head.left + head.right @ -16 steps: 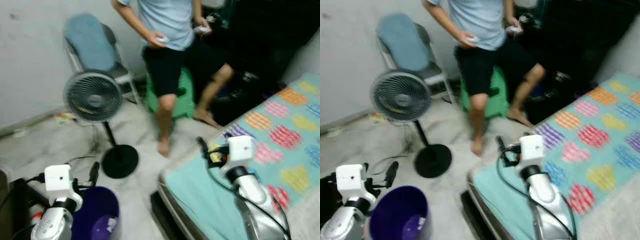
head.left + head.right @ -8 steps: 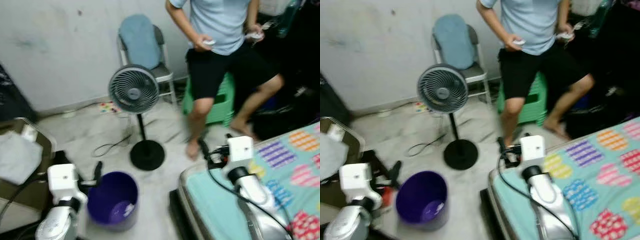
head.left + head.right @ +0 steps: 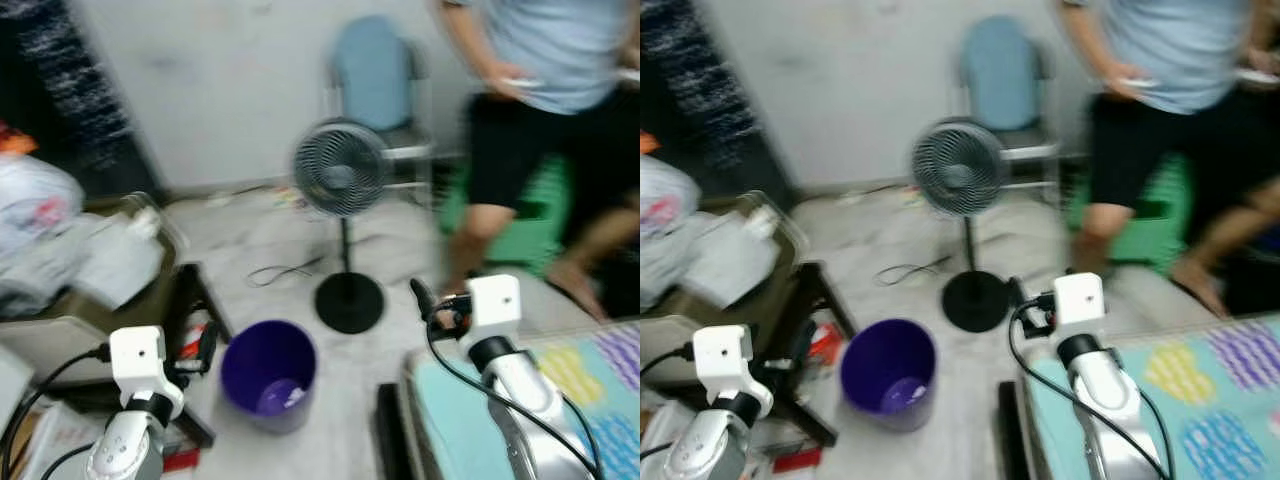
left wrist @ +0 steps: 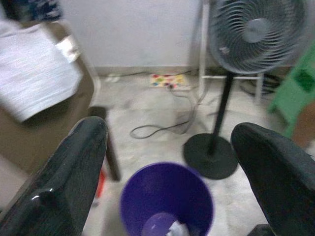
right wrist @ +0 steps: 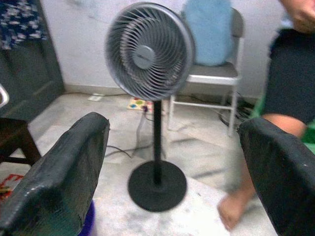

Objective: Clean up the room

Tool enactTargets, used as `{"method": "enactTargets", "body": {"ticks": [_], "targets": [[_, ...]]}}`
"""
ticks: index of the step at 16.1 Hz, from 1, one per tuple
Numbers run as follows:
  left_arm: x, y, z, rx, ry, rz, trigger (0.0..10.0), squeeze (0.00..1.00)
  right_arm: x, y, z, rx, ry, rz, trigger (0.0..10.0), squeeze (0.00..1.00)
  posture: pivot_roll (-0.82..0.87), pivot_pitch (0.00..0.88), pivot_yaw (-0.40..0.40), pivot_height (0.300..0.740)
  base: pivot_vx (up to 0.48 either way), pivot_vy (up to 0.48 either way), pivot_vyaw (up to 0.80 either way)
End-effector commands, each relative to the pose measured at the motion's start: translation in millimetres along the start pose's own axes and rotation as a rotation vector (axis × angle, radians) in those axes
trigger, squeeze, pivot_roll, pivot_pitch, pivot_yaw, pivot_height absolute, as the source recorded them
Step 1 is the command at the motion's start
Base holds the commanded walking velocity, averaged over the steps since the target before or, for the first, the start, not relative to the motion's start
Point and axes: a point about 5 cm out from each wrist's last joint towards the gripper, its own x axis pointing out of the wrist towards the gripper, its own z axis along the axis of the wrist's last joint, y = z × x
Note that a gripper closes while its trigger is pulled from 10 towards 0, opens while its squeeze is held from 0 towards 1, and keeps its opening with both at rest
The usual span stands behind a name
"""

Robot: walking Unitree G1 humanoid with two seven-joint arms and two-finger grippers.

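Both grippers, left (image 4: 167,162) and right (image 5: 172,162), have fingers apart, empty; purple bin (image 3: 268,372) beside fan (image 3: 340,180) — I'd steady up before grabbing clutter.

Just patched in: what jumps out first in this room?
A purple bin sits on the floor straight ahead, between the two raised arms, with a bit of rubbish at its bottom. Behind it stands a grey pedestal fan, with a chair against the wall. A person sits to the right, on the green stool.
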Motion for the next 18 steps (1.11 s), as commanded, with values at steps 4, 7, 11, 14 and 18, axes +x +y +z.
{"method": "enactTargets", "body": {"ticks": [4, 7, 11, 14, 18], "targets": [[0.7, 4.5, 2.7, 0.014, -0.003, 0.013, 10.0, 0.0, 6.0, 11.3, 4.7, 0.033, -0.022, 0.038, 10.0, 0.0, -0.06, 0.0, 0.059, 0.74, 0.0, 0.0, 0.17], [1.0, 3.6, 2.9, 0.012, -0.005, 0.008, 10.0, 0.0, 6.3, 11.5, 4.5, 0.034, -0.023, 0.04, 10.0, 0.0, -0.06, 0.0, 0.058, 0.74, 0.0, 0.0, 0.0], [-0.1, -1.2, 4.5, 0.006, -0.019, -0.039, 10.0, 0.0, 5.7, 14.1, 5.2, 0.017, -0.029, 0.058, 10.0, 0.0, -0.06, 0.0, 0.06, 0.74, 0.081, 0.0, 0.14], [-0.3, -1.1, 4.2, 0.002, -0.015, -0.036, 10.0, 0.0, 5.0, 14.9, 4.9, 0.021, -0.027, 0.061, 10.0, 0.0, -0.06, 0.0, 0.062, 0.74, 0.317, 0.0, 0.8], [-0.6, -0.7, 3.6, 0.001, -0.01, -0.036, 10.0, 0.0, 4.7, 14.8, 3.9, 0.025, -0.023, 0.059, 10.0, 0.0, -0.06, 0.0, 0.062, 0.74, 0.199, 0.0, 0.47]]}}
